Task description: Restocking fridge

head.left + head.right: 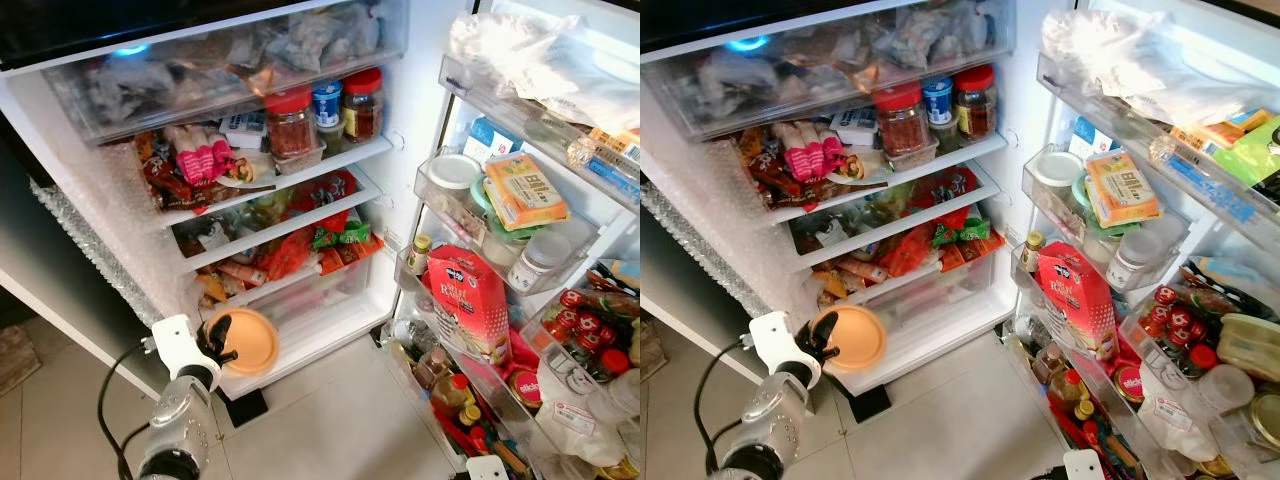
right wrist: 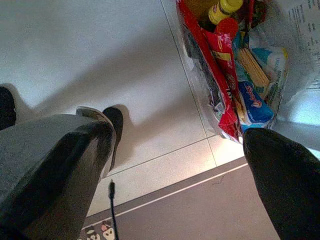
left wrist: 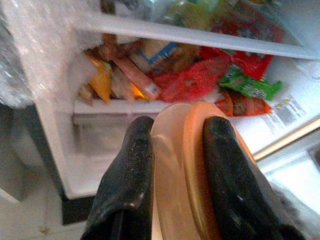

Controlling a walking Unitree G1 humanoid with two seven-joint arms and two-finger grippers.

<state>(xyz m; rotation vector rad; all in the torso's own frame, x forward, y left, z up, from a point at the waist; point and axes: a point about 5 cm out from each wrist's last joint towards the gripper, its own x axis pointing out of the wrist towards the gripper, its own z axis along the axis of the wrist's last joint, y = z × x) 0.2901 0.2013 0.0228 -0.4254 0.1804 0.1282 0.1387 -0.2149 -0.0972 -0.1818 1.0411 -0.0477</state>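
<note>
Two grippers: left gripper clamps orange container before packed fridge; right gripper gapes.

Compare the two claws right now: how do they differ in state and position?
The left claw is shut on an orange lidded container, held up in front of the fridge's lower drawer; the right claw is open and holds nothing. The left points into the fridge, while the right hangs low, pointing down at the tiled floor near the door's bottom bin. Both have two black fingers.
</note>
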